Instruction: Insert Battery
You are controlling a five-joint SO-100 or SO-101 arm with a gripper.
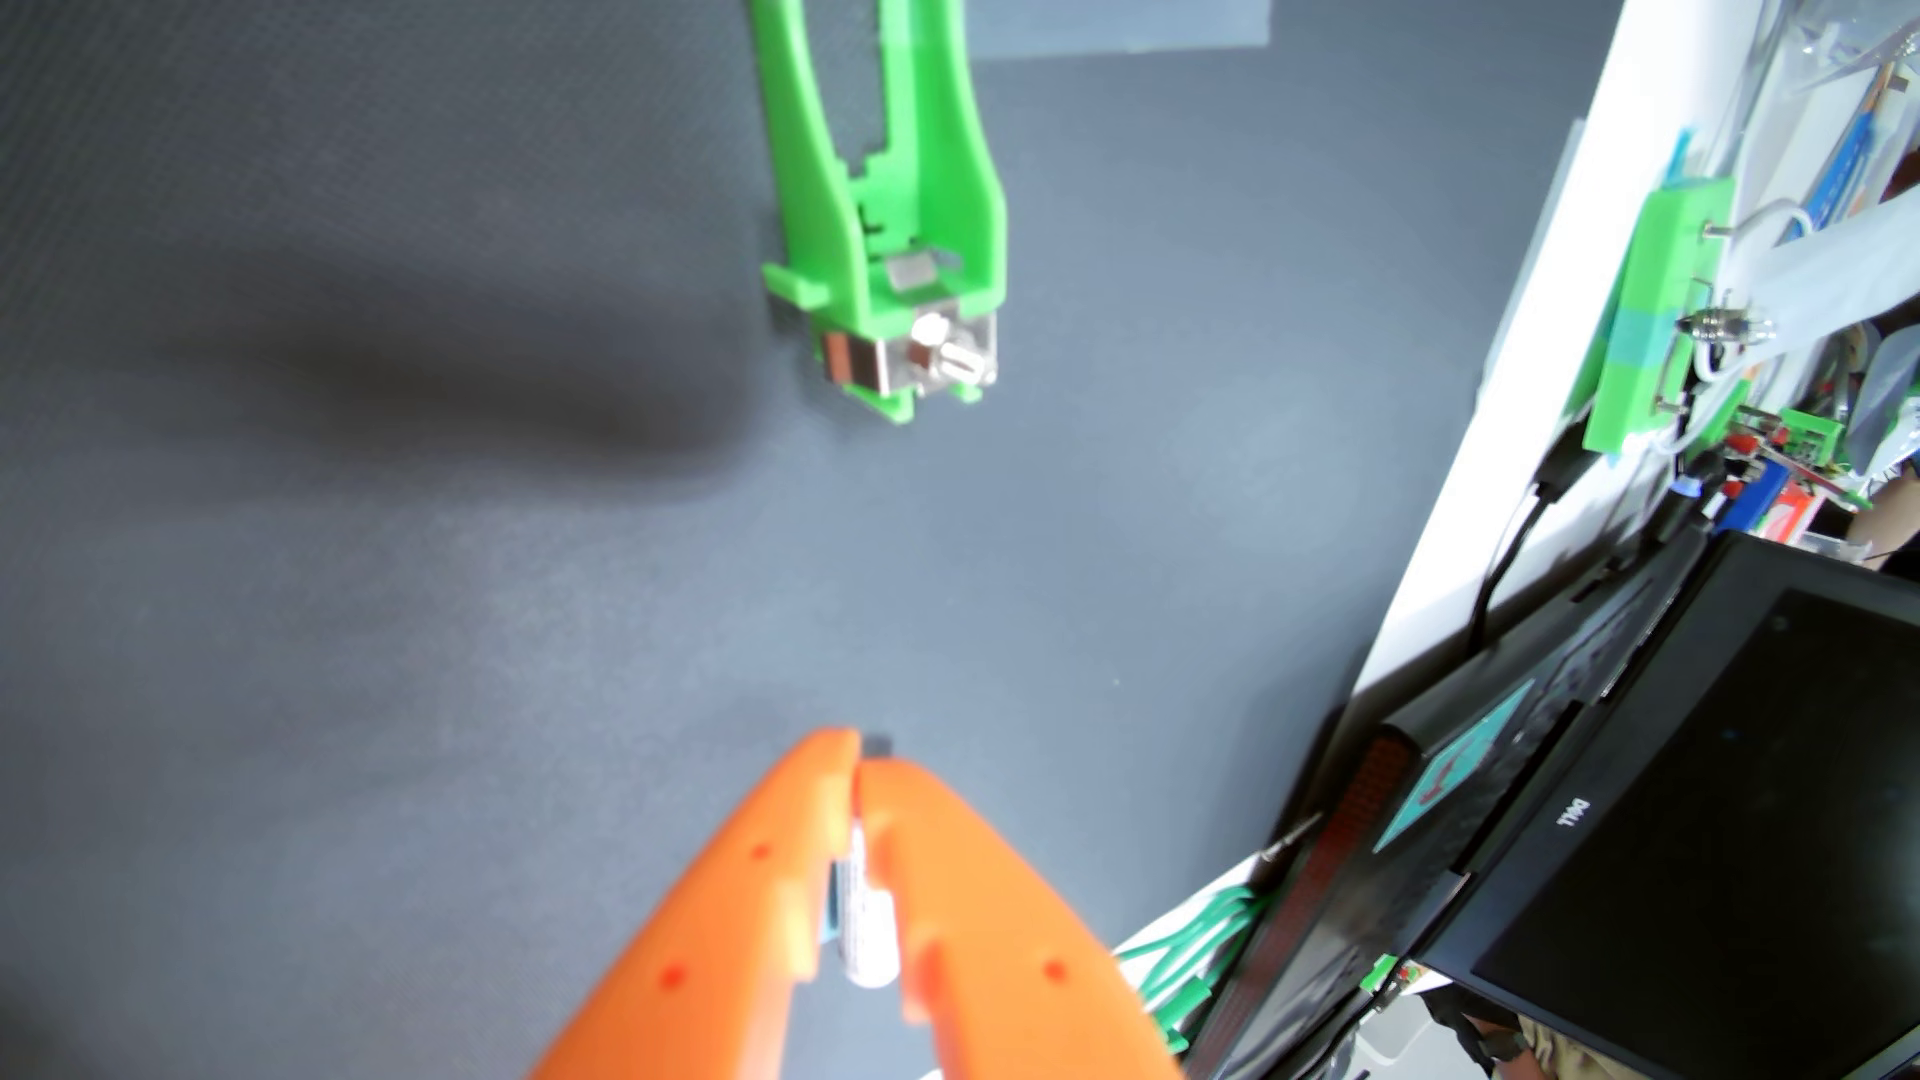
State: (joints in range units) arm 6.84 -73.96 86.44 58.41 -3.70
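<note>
In the wrist view my orange gripper [860,763] comes up from the bottom edge, its two fingers closed together at the tips. Between them, further back, sits a small white cylinder with a blue end, the battery [868,929], seen through the gap and lying beyond the jaws. Straight ahead on the dark grey mat [416,571] lies a green plastic holder [883,208], a long two-railed frame with metal contacts and a screw terminal [940,358] at its near end. The gripper's tips are well short of the holder, with bare mat between them.
A white table edge [1507,415] runs diagonally on the right. Beyond it stand a Dell laptop [1662,831], another green bracket with wires [1662,312], and green cables [1195,955]. A grey tape patch [1122,26] lies at the top.
</note>
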